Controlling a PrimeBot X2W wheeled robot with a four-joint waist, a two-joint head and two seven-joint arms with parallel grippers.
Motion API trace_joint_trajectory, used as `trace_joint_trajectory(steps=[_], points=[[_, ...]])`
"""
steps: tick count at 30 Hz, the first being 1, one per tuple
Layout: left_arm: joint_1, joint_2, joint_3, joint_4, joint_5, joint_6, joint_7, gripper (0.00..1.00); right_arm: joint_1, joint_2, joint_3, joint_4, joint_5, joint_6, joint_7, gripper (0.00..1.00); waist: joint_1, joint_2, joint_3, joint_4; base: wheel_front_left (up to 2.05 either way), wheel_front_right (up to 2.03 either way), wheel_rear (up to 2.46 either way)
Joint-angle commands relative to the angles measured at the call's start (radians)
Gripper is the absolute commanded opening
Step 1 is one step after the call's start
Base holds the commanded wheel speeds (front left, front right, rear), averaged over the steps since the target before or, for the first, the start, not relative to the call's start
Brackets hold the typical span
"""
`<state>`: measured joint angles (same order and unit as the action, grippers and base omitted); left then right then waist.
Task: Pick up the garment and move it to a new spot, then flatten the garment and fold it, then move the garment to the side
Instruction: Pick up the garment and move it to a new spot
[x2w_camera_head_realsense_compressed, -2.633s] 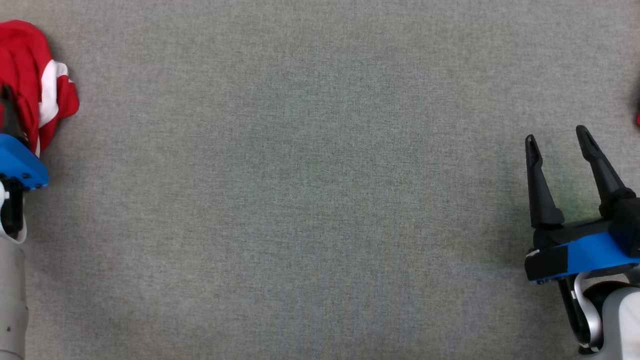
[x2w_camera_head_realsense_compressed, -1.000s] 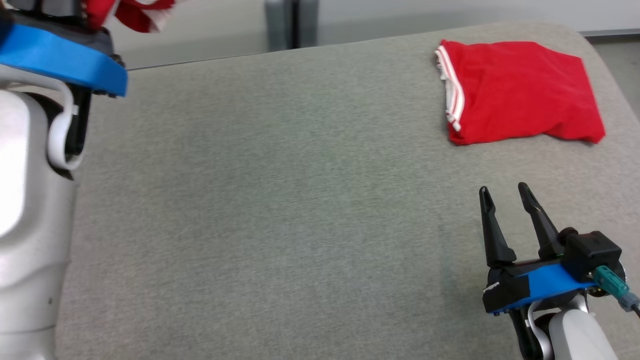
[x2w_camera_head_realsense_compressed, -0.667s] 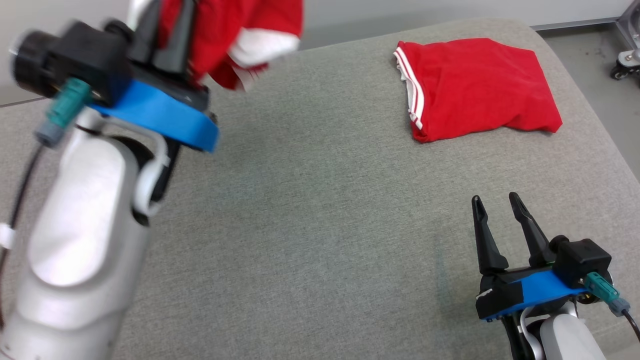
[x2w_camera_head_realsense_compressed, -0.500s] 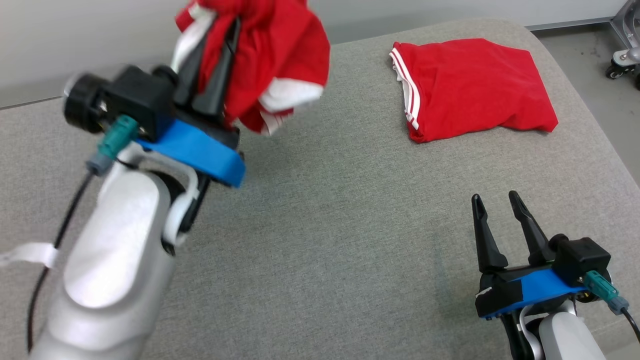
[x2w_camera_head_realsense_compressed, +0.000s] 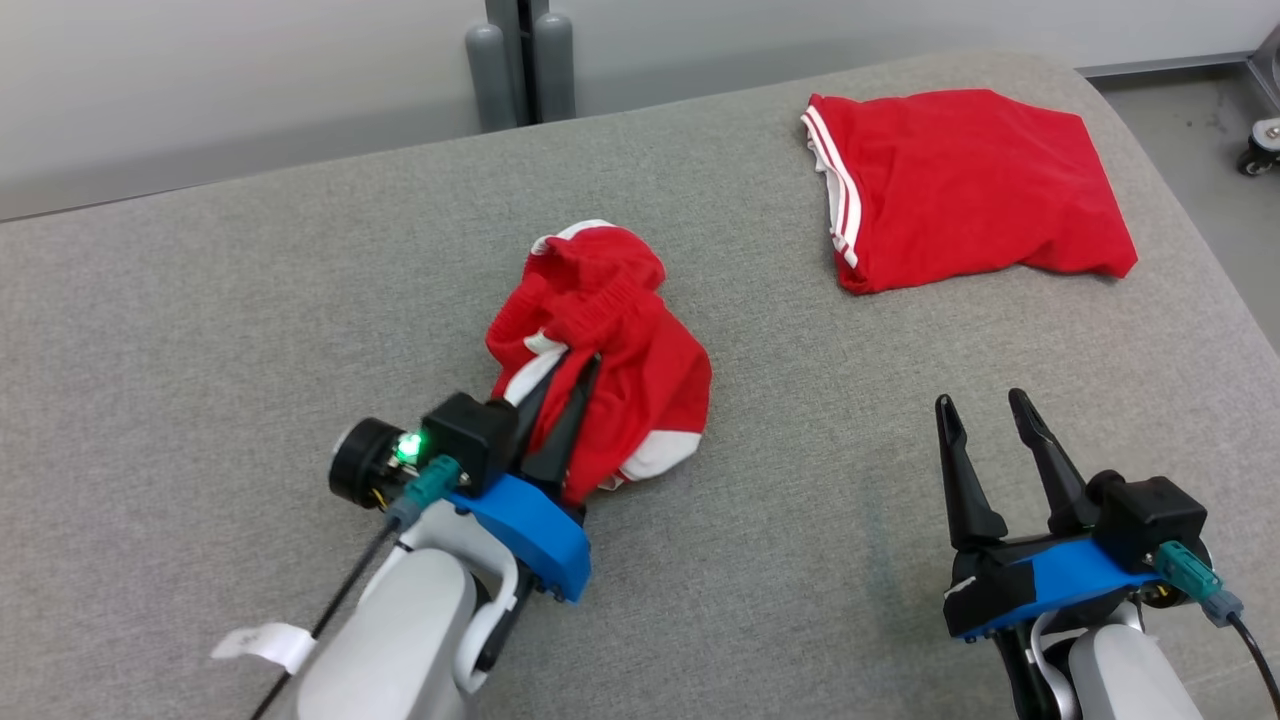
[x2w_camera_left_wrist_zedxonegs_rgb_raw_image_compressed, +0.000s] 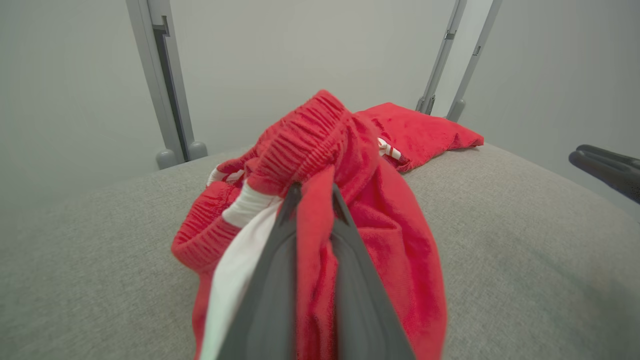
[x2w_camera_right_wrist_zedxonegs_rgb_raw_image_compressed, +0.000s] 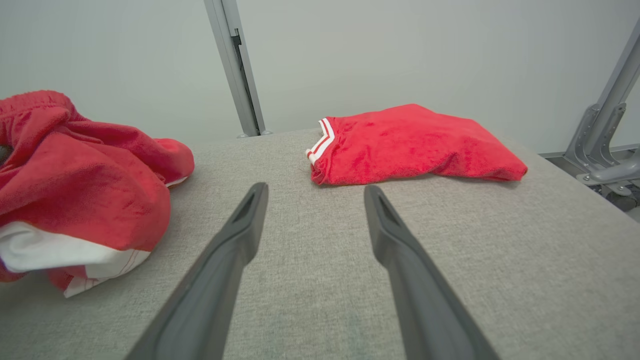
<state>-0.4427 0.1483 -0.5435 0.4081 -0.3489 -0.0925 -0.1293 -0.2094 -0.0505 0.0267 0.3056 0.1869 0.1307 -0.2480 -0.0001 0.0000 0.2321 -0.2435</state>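
holding a fold of the red garment (x2w_camera_head_realsense_compressed: 620, 320) in the left pincer (x2w_camera_head_realsense_compressed: 583, 358), both fingers pressed together with cloth squeezed between them. from the left wrist view i can see red fabric running up the gap right to the tips. the garment sits as a crumpled heap near the middle of the grey worktop (x2w_camera_head_realsense_compressed: 200, 330). in the right wrist view its lower edge looks to be resting on the surface rather than hanging, so i judge the move to a new spot is about done and flattening comes next.

what matters for that is how the heap lies. it is straight ahead of the left pincer and slightly to its right, with its long axis running away from me. the ribbed waistband (x2w_camera_head_realsense_compressed: 605, 300) is toward the far end and the white-trimmed hem (x2w_camera_head_realsense_compressed: 655, 455) at the near end, just beside the left wrist. the right pincer (x2w_camera_head_realsense_compressed: 980, 398) has its fingers wide apart with nothing between them, over bare worktop well apart from the heap and off to the heap's right. so the left arm is by far the nearer one, and the right would have to travel across to its own left to reach the hem side.

a second, folded red piece (x2w_camera_head_realsense_compressed: 970, 185) lies at the far right corner, ahead of the right pincer and well clear of the heap. i'd mind not to sweep into it when spreading the cloth.
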Motion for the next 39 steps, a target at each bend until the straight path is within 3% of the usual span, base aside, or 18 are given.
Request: trace_joint_trajectory(steps=[1,8,13,25,26,39], points=[[0.004,-0.006,-0.009,0.010,0.009,-0.001,-0.015,1.00,-0.009,0.000,0.001,0.003,-0.002,0.000,-0.005,1.00,0.0001,0.0000,-0.003,0.003,0.00,0.00,0.00],[-0.016,-0.029,-0.027,0.030,0.029,0.009,-0.091,1.00,0.010,0.000,-0.001,0.017,-0.010,0.000,-0.003,1.00,0.0001,0.0000,-0.037,0.031,0.00,0.00,0.00],[-0.009,-0.006,0.015,0.007,0.023,0.036,-0.122,1.00,0.022,0.000,-0.003,0.019,-0.015,0.000,0.000,1.00,0.0001,0.0000,-0.062,0.062,0.00,0.00,0.00],[0.129,0.089,0.201,-0.121,0.018,0.115,-0.136,1.00,0.044,0.000,-0.015,0.006,-0.027,0.000,0.014,1.00,0.0001,0.0000,-0.101,0.153,0.00,0.00,0.00],[0.175,0.102,0.255,-0.157,0.021,0.127,-0.136,1.00,0.045,0.000,-0.018,-0.001,-0.030,0.000,0.017,1.00,0.0001,0.0000,-0.108,0.174,0.00,0.00,0.00],[0.351,0.090,0.401,-0.245,0.052,0.134,-0.137,1.00,0.070,-0.001,-0.032,-0.028,-0.036,0.000,0.031,1.00,0.0001,0.0000,-0.143,0.239,0.00,0.00,0.00]])
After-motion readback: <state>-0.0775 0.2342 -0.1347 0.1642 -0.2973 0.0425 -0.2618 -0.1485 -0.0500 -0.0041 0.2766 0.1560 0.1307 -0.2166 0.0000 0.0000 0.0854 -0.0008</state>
